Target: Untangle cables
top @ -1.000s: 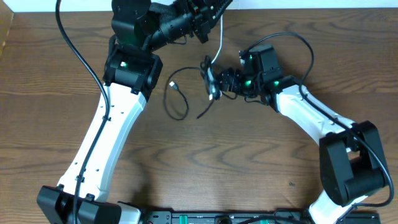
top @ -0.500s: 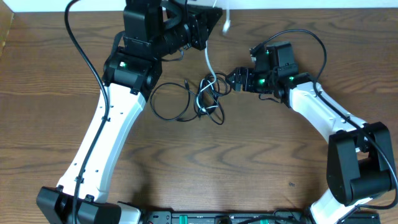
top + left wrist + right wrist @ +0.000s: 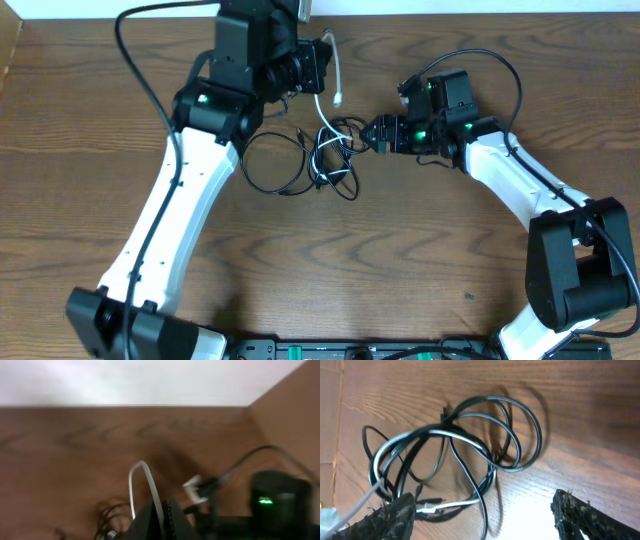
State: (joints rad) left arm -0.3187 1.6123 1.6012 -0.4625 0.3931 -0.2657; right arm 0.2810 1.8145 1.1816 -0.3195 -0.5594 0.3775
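Observation:
The black cable point(image 3: 335, 165) lies in a tangled heap on the wooden table, with one wide loop point(image 3: 268, 165) spread out to the left. The white cable point(image 3: 338, 78) rises out of the heap to my left gripper point(image 3: 322, 62), which is shut on it; its free end dangles beside the gripper. In the left wrist view the white cable point(image 3: 145, 482) arcs up out of the closed left gripper point(image 3: 164, 519). My right gripper point(image 3: 374, 133) is open just right of the heap. In the right wrist view, black coils point(image 3: 490, 435) and a white strand point(image 3: 452, 505) lie ahead of the right gripper point(image 3: 487, 520).
The table's far edge meets a white wall point(image 3: 480, 6) just behind the left gripper. A thick black arm cord point(image 3: 130, 60) loops over the left arm, and another point(image 3: 500, 70) arches over the right arm.
The tangle, lifted near the right gripper a second ago, now lies on the table. The right gripper has backed off to the right and opened wider. The left gripper has shifted, still holding the white cable.

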